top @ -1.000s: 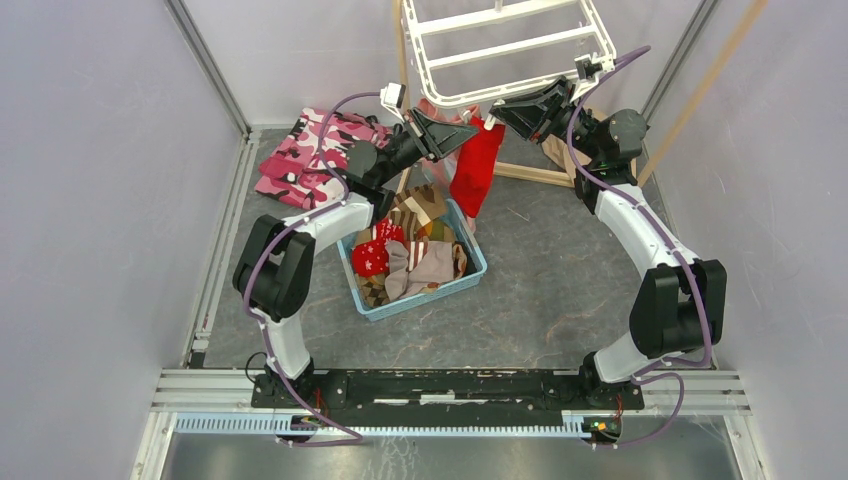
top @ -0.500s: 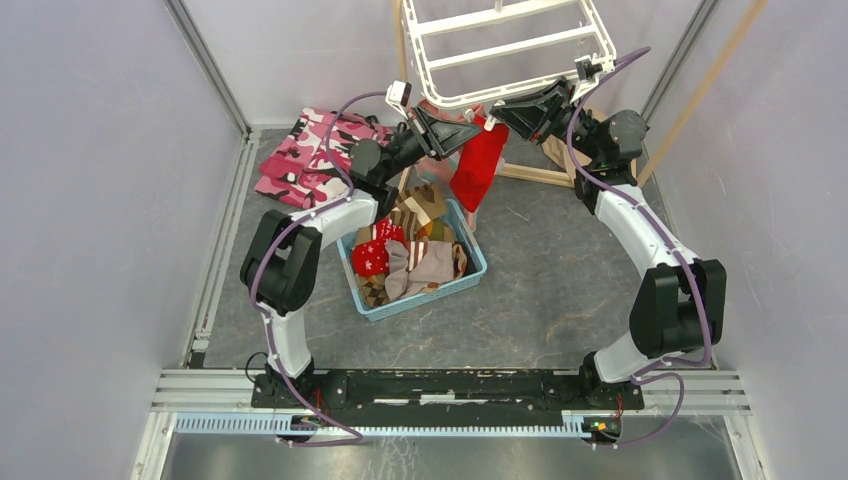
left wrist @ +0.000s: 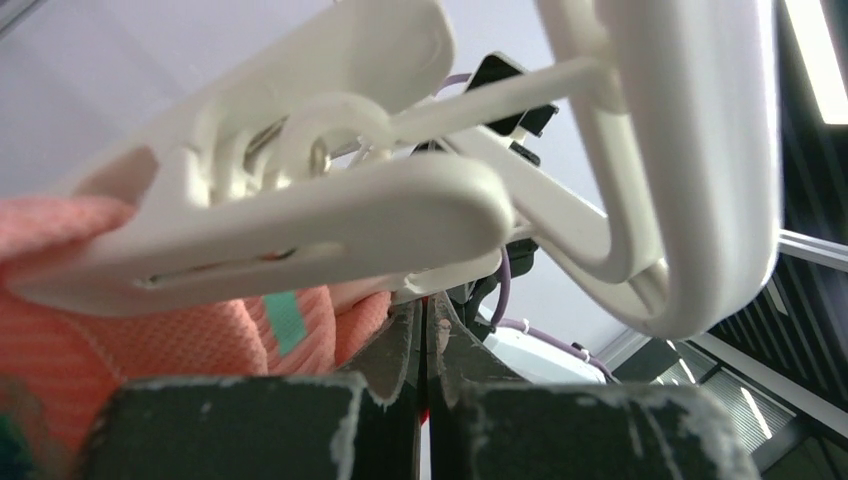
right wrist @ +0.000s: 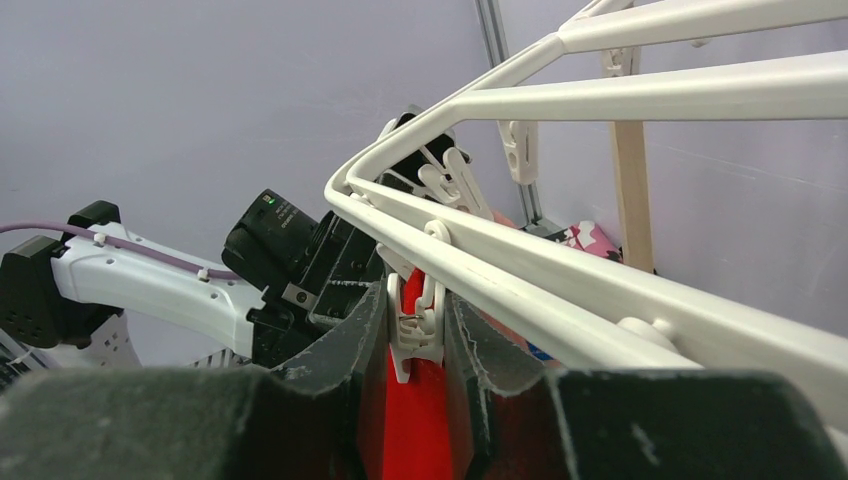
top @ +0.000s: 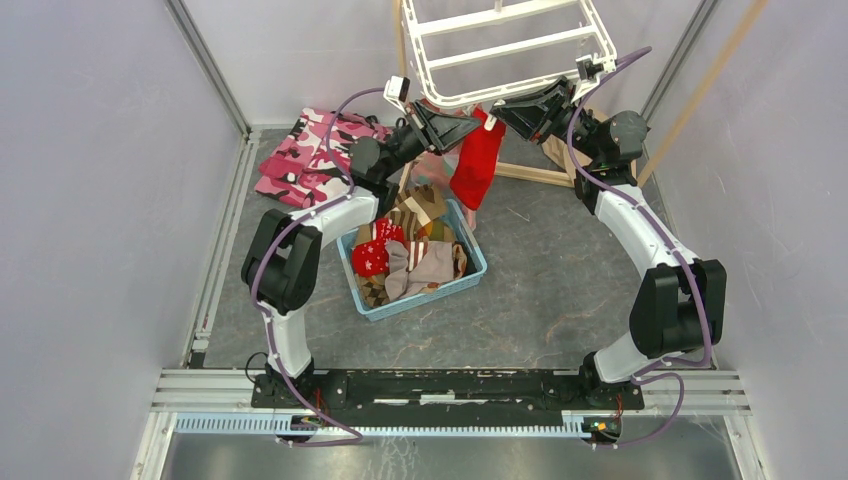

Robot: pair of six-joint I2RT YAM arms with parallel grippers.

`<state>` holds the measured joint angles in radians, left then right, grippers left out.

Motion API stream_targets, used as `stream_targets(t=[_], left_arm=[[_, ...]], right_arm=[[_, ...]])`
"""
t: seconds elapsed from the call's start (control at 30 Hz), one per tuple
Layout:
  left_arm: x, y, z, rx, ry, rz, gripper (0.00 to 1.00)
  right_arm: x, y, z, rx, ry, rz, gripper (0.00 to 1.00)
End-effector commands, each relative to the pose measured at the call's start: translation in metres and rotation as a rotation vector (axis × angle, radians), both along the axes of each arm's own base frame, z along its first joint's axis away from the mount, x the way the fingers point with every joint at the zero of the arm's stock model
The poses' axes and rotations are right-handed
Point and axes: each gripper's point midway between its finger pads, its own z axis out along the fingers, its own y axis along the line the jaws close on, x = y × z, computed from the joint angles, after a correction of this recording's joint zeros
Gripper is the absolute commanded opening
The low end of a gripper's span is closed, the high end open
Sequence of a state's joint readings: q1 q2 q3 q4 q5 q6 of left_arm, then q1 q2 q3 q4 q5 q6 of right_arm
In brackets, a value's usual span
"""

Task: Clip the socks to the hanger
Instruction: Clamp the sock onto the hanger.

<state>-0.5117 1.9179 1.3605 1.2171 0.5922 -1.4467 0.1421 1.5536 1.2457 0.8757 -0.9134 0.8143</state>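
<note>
- Socks (top: pixel 400 255) fill the blue basket (top: pixel 430 294) on the near tabletop.
- Farther, one red sock (top: pixel 477 165) hangs long-axis down between both tools.
- Left tool (top: pixel 479 122), fully closed, touches its top-left; pinching unclear.
- Right tool (top: pixel 496 110) squeezes the clip peg (right wrist: pixel 415 320) directly above, on the hanger (right wrist: pixel 650 88) rim.

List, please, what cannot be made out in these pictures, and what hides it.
- Top external: where the red sock meets the hanger rim; the left gripper and right gripper cover it.
- Left wrist: what the shut left gripper pinches; only a red sliver shows between its fingers.
- Right wrist: the red sock below the clip peg; the bottom edge cuts it off.
- Top external: the hanger's far end, cut by the top edge.
</note>
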Motion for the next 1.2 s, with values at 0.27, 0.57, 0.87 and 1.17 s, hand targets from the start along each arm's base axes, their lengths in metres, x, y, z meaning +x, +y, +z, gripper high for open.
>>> stream_targets(t=[0.27, 0.57, 0.87, 1.17], left_arm=[[-0.004, 0.006, 0.024, -0.075, -0.040, -0.021, 0.02], [-0.004, 0.005, 0.016, -0.064, -0.025, -0.028, 0.02], [-0.002, 0.004, 0.012, -0.056, -0.008, -0.031, 0.07], [-0.006, 0.005, 0.004, 0.009, -0.005, 0.005, 0.46]], right_arm=[[-0.019, 0.009, -0.001, -0.010, 0.007, 0.106, 0.04], [-0.017, 0.009, -0.002, -0.008, 0.023, 0.088, 0.43], [-0.014, 0.005, -0.004, -0.032, 0.038, 0.046, 0.65], [-0.012, -0.006, -0.023, -0.144, 0.050, -0.025, 0.81]])
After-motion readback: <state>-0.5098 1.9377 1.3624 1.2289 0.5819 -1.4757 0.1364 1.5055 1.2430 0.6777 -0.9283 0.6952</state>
